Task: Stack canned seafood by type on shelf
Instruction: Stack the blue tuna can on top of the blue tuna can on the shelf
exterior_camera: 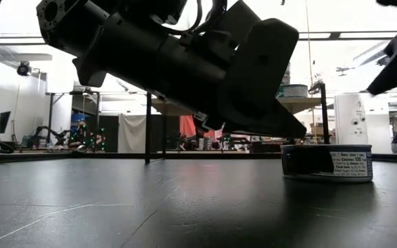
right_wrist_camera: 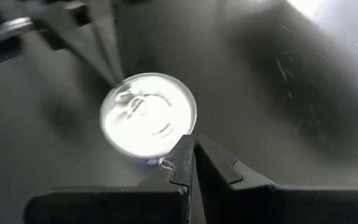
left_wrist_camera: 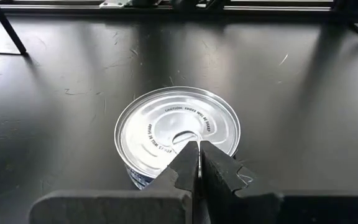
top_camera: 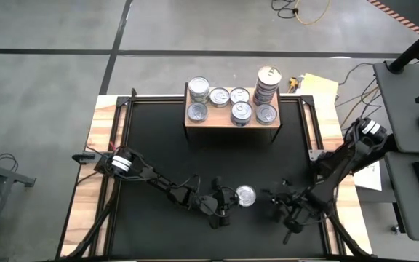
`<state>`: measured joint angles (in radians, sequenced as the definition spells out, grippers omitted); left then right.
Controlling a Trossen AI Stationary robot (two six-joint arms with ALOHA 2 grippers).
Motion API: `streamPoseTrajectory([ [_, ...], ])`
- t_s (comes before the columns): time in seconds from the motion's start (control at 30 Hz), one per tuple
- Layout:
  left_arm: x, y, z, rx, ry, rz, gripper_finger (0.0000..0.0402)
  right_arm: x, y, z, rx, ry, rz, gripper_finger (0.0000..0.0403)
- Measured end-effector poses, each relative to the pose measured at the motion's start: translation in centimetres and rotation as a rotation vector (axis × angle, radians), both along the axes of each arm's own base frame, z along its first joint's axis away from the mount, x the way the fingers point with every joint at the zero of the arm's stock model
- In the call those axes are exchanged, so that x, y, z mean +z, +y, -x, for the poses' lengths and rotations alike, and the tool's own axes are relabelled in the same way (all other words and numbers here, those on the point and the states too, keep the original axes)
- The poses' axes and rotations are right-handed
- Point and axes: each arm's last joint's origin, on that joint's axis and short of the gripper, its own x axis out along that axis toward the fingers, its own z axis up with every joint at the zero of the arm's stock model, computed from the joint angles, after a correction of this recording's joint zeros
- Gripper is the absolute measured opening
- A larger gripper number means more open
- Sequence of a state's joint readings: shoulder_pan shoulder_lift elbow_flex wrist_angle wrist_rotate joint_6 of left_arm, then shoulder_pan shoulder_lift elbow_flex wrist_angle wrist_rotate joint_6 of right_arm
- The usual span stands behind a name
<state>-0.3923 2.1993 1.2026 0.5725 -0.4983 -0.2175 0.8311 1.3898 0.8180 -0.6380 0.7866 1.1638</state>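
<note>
Tins (top_camera: 231, 104) crowd the shelf (top_camera: 232, 124) at the table's far edge, some stacked. One tin (top_camera: 246, 195) sits alone near the front, between my pincers. My left pincer (top_camera: 231, 198) hovers just beside it, fingers pressed together, holding nothing. My right pincer (top_camera: 273, 196) waits nearby, likewise closed and empty.

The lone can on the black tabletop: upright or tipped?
Upright: the can sits flat, lid facing up; the low view shows its label band level.
</note>
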Motion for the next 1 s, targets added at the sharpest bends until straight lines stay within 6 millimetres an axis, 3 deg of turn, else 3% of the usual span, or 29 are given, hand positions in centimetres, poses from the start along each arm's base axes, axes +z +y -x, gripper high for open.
streamPoseTrajectory([
  [0.17,0.1,0.0,0.0,0.002,-0.007,0.008,0.0,1.1,-0.2,2.2,0.069,-0.078,0.026,0.0009],
  [0.27,0.1,0.0,0.0,0.007,-0.014,0.024,0.0,0.5,-0.3,2.8,0.131,-0.098,0.089,0.0009],
  [0.57,0.2,0.0,-0.1,0.024,-0.023,0.064,0.0,-2.7,-1.2,3.5,0.283,-0.193,0.117,0.0009],
  [1.0,0.2,0.1,-0.1,0.041,-0.038,0.077,0.0,-3.0,-1.8,3.8,0.32,-0.286,0.151,0.0009],
])
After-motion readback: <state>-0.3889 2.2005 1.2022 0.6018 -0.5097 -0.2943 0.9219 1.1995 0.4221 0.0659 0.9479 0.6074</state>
